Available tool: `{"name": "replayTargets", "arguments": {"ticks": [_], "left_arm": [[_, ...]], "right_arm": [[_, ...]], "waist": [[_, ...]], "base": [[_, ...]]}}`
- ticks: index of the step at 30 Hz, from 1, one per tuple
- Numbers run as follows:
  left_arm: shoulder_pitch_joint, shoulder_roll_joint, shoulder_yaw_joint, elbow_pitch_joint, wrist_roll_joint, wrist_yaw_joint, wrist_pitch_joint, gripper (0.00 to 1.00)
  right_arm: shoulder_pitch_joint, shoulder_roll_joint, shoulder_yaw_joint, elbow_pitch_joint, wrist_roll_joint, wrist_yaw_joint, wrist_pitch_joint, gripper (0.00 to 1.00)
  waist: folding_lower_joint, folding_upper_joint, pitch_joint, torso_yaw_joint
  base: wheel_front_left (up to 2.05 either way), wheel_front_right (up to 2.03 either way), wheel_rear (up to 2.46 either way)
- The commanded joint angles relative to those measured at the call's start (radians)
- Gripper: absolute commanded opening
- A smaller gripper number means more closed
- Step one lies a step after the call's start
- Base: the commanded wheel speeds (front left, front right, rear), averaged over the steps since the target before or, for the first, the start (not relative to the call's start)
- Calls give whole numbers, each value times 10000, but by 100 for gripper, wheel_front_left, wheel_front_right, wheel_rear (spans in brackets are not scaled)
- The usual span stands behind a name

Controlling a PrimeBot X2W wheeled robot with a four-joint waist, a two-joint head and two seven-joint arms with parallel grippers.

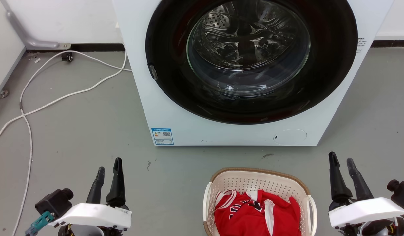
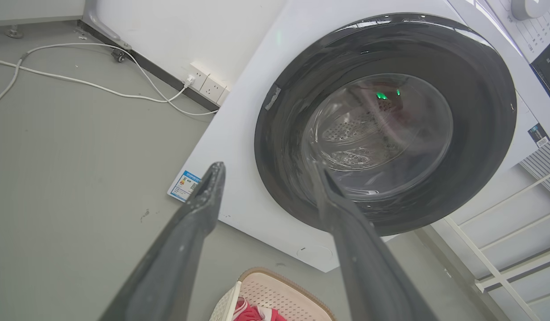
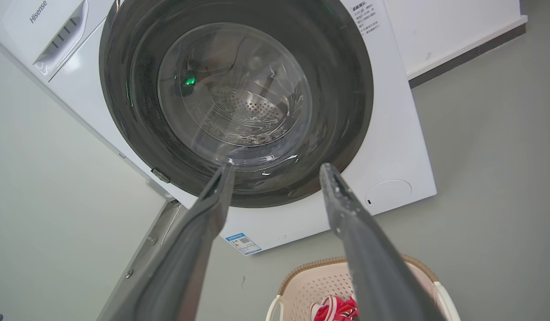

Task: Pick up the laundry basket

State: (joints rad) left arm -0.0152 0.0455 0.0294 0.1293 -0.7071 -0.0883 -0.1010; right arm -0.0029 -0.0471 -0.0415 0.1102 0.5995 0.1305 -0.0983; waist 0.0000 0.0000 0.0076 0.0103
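You'll find the laundry basket (image 1: 259, 170) standing on the grey floor (image 1: 90, 131) just in front of the washing machine (image 1: 221, 131), about level with the middle of its front. A red garment (image 1: 254, 213) is heaped inside, and the basket has a white loop handle on each side. Your left gripper (image 1: 109, 165) hangs over bare floor well to the basket's left, fingers spread and holding nothing, while your right gripper (image 1: 341, 157) hangs near the basket's right handle, likewise spread and empty. A white cable (image 1: 57, 98) trails across the floor toward its wall edge on the left.
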Motion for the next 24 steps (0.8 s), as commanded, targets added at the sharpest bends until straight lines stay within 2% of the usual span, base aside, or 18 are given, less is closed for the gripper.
{"name": "replayTargets", "arguments": {"ticks": [1,24], "left_arm": [[11,46,-35,-172,405,13,-115,100],[218,51,-241,-72,2842,249,-710,100]], "right_arm": [[-32,-41,-69,-145,-456,3,-134,100],[228,-46,-15,-361,-2951,2,-732,100]], "waist": [[0,0,-1,5],[0,0,39,32]], "base": [[0,0,0],[0,0,0]]}}
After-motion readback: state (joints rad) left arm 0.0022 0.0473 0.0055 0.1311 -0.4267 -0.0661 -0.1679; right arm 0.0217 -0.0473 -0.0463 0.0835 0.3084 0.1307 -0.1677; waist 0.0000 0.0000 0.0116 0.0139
